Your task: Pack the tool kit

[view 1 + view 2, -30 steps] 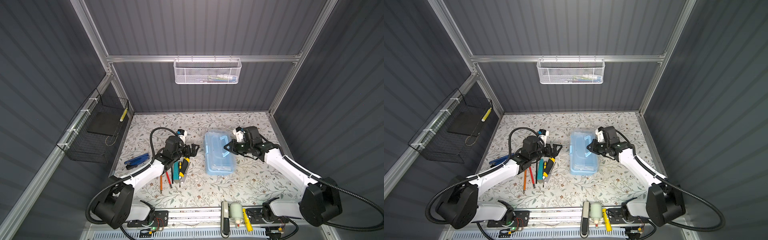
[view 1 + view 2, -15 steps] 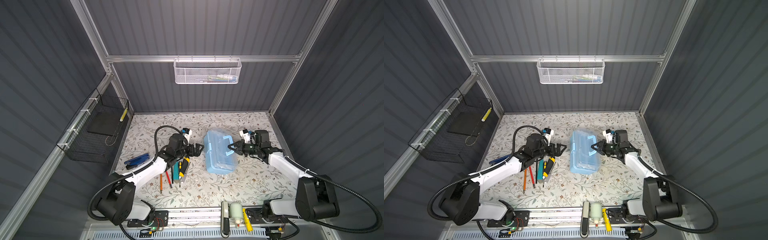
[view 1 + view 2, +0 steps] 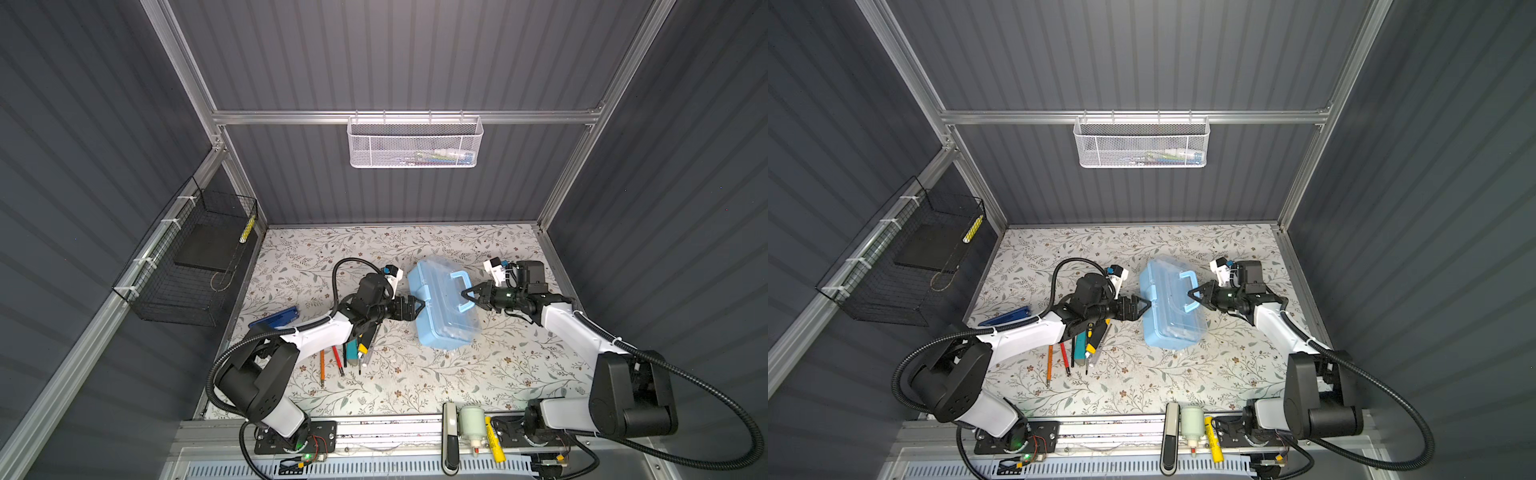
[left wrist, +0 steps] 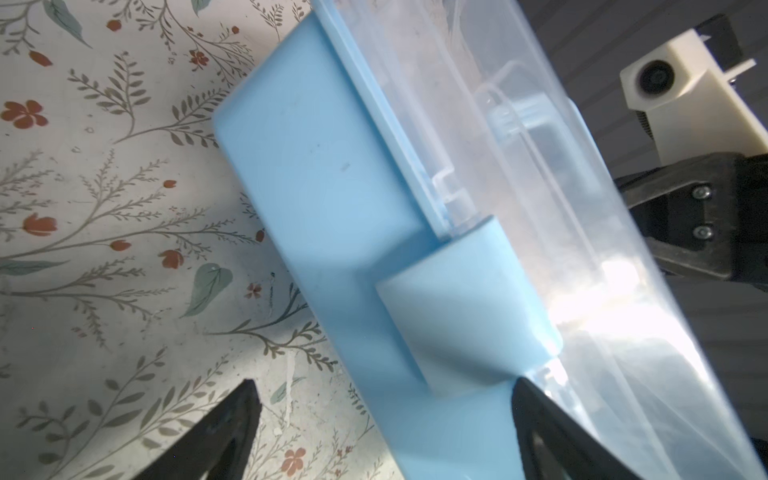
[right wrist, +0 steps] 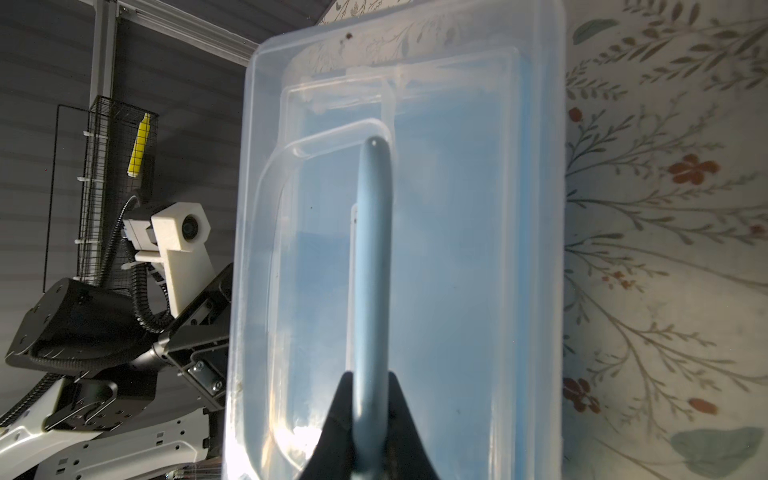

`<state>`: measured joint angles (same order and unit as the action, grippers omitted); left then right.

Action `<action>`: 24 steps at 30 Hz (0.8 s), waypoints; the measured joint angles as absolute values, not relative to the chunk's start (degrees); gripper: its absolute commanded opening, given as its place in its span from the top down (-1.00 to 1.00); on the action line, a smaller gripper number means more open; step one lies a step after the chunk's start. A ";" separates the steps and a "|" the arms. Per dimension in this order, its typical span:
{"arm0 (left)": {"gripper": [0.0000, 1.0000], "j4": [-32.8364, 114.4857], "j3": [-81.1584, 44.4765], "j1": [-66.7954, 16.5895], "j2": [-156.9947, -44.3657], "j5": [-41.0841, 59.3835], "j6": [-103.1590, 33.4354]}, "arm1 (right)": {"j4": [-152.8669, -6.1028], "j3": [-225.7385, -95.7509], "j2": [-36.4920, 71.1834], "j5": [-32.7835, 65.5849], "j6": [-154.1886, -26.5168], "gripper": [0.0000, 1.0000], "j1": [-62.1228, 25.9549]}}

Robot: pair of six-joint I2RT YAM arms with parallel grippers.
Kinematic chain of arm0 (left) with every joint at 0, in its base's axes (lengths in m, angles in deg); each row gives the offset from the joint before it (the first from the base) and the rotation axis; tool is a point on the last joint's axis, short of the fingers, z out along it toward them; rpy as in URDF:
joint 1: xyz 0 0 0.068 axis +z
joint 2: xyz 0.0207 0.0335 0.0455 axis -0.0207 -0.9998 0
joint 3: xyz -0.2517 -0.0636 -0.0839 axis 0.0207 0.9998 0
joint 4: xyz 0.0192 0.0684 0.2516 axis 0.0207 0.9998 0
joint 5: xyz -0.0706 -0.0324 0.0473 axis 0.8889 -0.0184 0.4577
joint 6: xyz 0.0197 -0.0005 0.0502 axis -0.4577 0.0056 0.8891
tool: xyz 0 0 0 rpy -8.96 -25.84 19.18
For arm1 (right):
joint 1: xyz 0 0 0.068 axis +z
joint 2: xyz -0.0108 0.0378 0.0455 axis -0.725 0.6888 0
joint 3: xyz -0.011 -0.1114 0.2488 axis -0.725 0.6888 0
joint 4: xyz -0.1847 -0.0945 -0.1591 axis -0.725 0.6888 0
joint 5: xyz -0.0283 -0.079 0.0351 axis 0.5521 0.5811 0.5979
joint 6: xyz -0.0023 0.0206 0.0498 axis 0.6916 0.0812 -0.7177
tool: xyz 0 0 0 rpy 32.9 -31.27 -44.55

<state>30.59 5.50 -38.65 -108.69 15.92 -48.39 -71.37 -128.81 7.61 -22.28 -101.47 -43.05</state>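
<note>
Near the middle of the flowered table (image 3: 498, 365) sits the tool kit (image 3: 444, 324), tipped up so that its clear lid faces right. The right gripper (image 3: 466, 297) is clamped on the pale blue handle (image 3: 457, 274); the right wrist view shows both jaws pressed flat against that bar. The left gripper (image 3: 420, 309) stands wide apart at the case's left side, one jaw toward the table and the other by the lid, with the clasp (image 4: 461, 316) just ahead of it and nothing gripped.

The step looks like unlatching the case so that it can be filled. To do it well, the right arm should hold the handle firm and level, so the case neither swings nor slides. The left jaws should catch only the clasp's free lip, not the lid edge, and peel it away from the case. A pinch on the lid too would keep it shut.

Counted:
- one tool kit, lid down
- two grippers
- at least five slim hand tools (image 3: 351, 357) lying side by side at near left, some hidden under the left arm
- one dark blue tool (image 3: 274, 318) further left
- one white mesh basket (image 3: 415, 143) on the far wall
- one black wire basket (image 3: 187, 266) on the left wall
</note>
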 measured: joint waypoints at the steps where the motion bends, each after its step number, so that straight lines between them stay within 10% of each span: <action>1: -0.92 30.32 5.39 -38.78 -108.69 15.92 -48.60 | -71.39 -128.77 7.61 -22.15 -101.30 1.00 -43.11; 24: -0.95 21.87 4.73 -40.53 -106.30 18.63 -55.49 | -73.20 -128.44 7.83 -20.94 -100.68 1.00 -43.00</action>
<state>21.87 4.73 -40.53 -106.30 18.63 -55.49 -73.20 -128.44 7.83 -20.94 -100.68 -43.00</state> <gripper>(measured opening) 0.971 0.117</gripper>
